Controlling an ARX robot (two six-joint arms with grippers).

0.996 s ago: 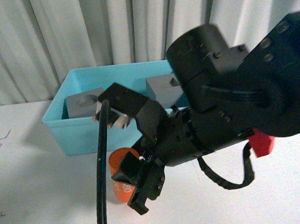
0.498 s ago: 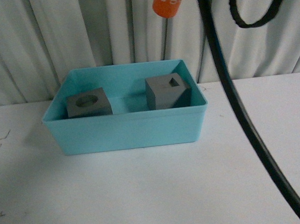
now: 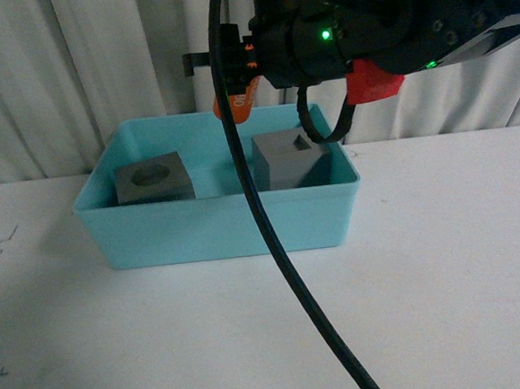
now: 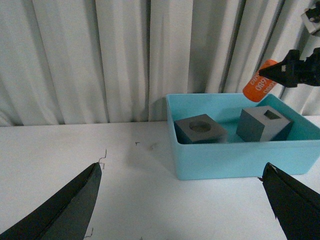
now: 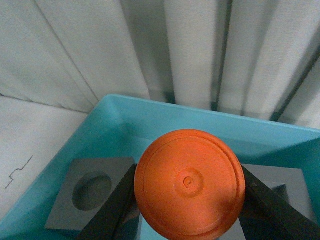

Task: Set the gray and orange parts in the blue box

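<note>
While both gray cubes sit in blue box, right gripper clamps orange cylinder above it; last placement; next: lower between cubes, release; left gripper spread wide, idle.

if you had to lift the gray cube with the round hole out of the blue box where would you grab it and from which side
From straight above. The cube with the round recess sits recess-up inside the blue box, close to its front wall, so side approaches are blocked. Close a claw across two opposite flat vertical faces near the top; those flat faces look like the best hold.
</note>
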